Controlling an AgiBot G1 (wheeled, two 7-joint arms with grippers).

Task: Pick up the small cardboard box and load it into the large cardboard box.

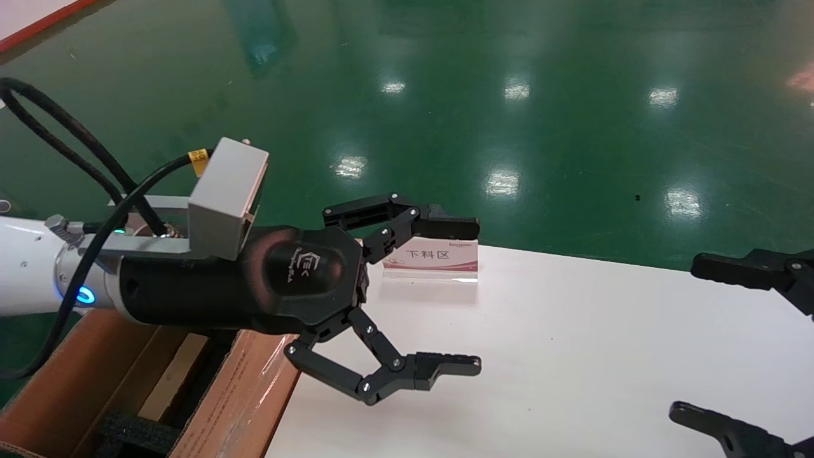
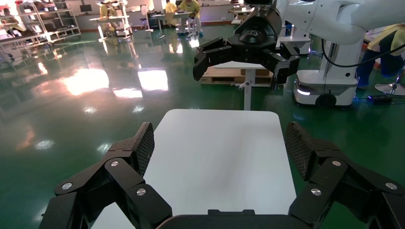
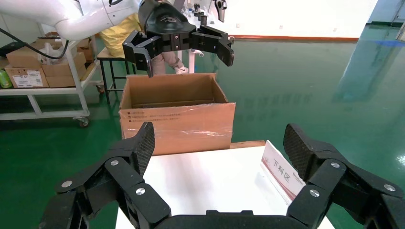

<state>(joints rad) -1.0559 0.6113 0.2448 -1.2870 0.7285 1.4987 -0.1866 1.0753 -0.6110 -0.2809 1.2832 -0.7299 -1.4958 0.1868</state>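
Left gripper (image 1: 467,296): raised above the left side of the white table (image 1: 572,356), beside the large cardboard box (image 1: 95,381); fingers spread wide, holding nothing. Seen from the right wrist camera, same gripper (image 3: 184,47) hanging over the open top of the carton, jaws apart and empty.

Right gripper (image 1: 712,343): at the right edge of the head view, over the table's right side; 2 black fingers parted, nothing between them. From the left wrist camera, same gripper (image 2: 241,59) across the far end of the table, jaws wide.

Large cardboard box: on the green floor (image 1: 445,95) against the table's left edge, top open; glossy clear tape across the side facing the table (image 3: 179,121); black foam (image 1: 137,432) inside at the bottom of the head view.

Small cardboard box: not seen on the table; location cannot be told.

Sign stand (image 1: 432,259): clear holder with white-and-pink card, Chinese characters printed on it, upright at the table's far edge, just behind the left gripper's upper finger.

Table top: white, rounded far corners (image 2: 224,152).
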